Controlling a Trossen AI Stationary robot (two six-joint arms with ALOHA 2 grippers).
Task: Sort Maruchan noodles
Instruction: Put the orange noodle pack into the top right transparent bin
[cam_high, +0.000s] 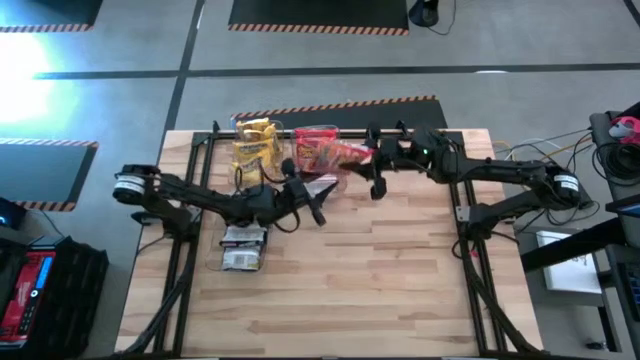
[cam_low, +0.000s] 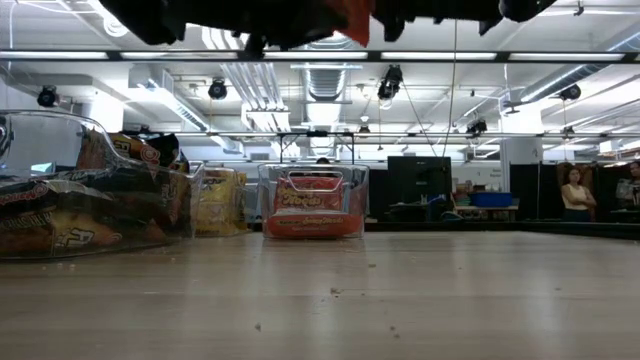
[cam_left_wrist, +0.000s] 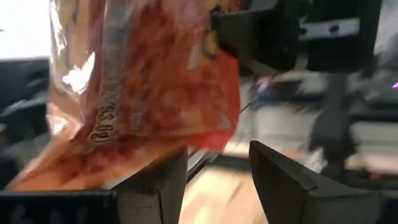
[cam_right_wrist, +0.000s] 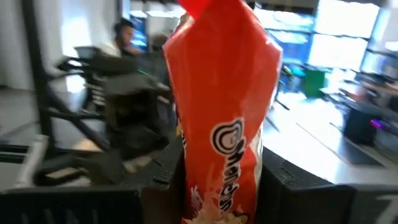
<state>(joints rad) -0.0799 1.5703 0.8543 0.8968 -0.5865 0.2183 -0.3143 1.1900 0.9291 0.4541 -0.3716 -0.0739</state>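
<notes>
A red-orange Maruchan packet (cam_high: 346, 154) hangs in the air over the far middle of the table, shut in my right gripper (cam_high: 366, 160); in the right wrist view it (cam_right_wrist: 221, 93) stands up between the fingers (cam_right_wrist: 217, 183). My left gripper (cam_left_wrist: 217, 158) is open right next to the packet (cam_left_wrist: 149, 87), its fingers below the packet's lower edge; from above it (cam_high: 308, 196) sits just nearer than the packet. Yellow packets lie in a clear bin (cam_high: 255, 150), red-orange ones in a second (cam_high: 318, 140), dark ones in a third (cam_high: 243, 248). My right gripper pinches the red-orange packet between its two fingers by one end (cam_right_wrist: 217, 199), coming level from the table's right side. The packet is lifted clear of the table and sticks out beyond the fingertips. My left gripper: one finger (cam_left_wrist: 165, 180) lies under the packet's edge; whether it touches, I cannot tell.
Three clear bins stand on the table's left and far side: the dark-packet bin (cam_low: 80, 215) nearest, the yellow (cam_low: 220, 200) and red-orange (cam_low: 313, 200) ones at the far edge. Bare wood (cam_high: 390, 270) spreads over the near and right parts. People stand in the room behind (cam_low: 575, 195).
</notes>
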